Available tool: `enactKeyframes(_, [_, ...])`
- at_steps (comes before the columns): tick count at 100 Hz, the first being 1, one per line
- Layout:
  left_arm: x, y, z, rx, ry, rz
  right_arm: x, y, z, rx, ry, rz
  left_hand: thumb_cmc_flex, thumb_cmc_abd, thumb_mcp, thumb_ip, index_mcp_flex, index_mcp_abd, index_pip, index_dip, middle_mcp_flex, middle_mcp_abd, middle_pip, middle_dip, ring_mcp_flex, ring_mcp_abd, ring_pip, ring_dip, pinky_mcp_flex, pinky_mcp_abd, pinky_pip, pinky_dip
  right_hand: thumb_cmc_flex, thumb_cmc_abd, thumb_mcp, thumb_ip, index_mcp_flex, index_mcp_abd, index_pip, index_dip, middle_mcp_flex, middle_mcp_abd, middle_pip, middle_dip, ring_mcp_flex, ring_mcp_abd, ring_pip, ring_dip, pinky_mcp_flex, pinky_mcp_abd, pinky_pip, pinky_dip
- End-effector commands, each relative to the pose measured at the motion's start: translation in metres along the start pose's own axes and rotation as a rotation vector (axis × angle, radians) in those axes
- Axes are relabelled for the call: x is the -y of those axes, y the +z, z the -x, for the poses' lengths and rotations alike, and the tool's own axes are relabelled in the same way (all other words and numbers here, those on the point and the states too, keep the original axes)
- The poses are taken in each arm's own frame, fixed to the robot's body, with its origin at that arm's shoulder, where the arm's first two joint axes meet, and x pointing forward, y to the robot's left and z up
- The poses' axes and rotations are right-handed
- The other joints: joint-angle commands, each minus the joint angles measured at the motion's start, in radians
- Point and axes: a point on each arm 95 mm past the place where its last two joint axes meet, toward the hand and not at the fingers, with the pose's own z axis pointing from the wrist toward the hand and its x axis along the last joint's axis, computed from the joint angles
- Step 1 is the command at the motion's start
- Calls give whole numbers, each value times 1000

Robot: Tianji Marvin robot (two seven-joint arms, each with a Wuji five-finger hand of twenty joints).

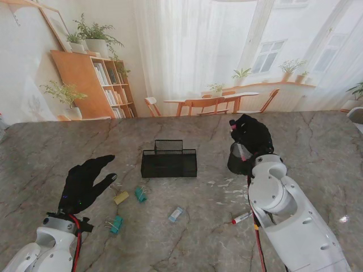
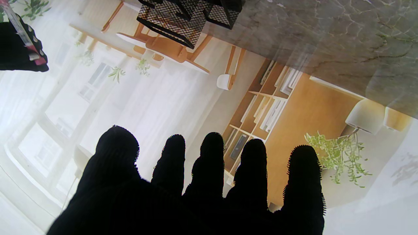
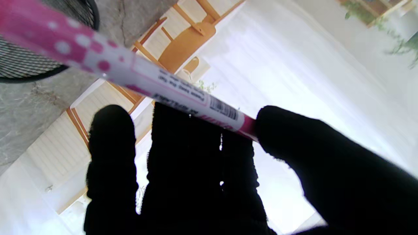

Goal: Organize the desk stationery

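My right hand (image 1: 252,136) is shut on a pink-and-white dotted pen (image 3: 130,70), pinched between thumb and fingers (image 3: 183,130). It hovers over a round black mesh pen cup (image 1: 237,160), whose rim (image 3: 49,70) shows in the right wrist view. A black mesh desk organizer (image 1: 169,163) stands mid-table and appears again as the organizer (image 2: 186,19). My left hand (image 1: 85,182) is open, fingers spread, raised over the table's left. Near it lie a yellow eraser (image 1: 121,197), two teal binder clips (image 1: 140,195) (image 1: 116,224) and a pale blue clip (image 1: 176,213); a second pen (image 1: 242,217) lies by my right arm.
White veins and glare marks show on the marble between the organizer and my right arm. The marble table (image 1: 317,147) extends to the far edge, with a printed room backdrop behind it.
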Motion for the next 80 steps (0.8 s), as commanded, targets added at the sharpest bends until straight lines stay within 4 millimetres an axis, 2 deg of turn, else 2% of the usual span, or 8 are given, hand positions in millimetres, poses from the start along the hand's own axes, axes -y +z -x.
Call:
enactKeyframes(1, [-2,-1,-2,-5,-6,3,-4,12,-7,-11,-2,4,7,69,-5,-88,19,8,7,11,4,6,2,13,16,-7,16,8,-8,10,18,23,113,58,72,114,44,-127,75,57,2,-2,-13,20,-5,-3,-1,14,-9,5,22,-2])
enactKeyframes(31, [-2,-1,-2,-9,-4,3,-2,49,-3,40,-2,52,4,73,-3,-87,21,8,8,12,7,6,3,14,18,-9,18,10,-8,10,23,23,107,76,60,117,30,-139,76,59,-13,-13,-7,21,-19,-16,0,20,-17,-5,14,3])
enactKeyframes(47, [-3,0,-1,-9,-2,7,6,65,1,87,38,69,-1,76,-3,-87,23,8,9,13,5,6,2,14,20,-9,19,11,-8,11,24,23,120,64,64,104,40,-130,81,55,-14,1,0,19,-26,-3,4,26,-33,6,6,10])
enactKeyframes(80, [-5,2,0,-7,-5,20,26,78,20,150,43,51,-4,75,-4,-87,24,8,10,15,8,5,3,15,20,-9,19,13,-9,10,25,22,125,38,97,70,58,-127,80,57,-5,6,0,19,-24,4,2,34,-38,13,-3,29])
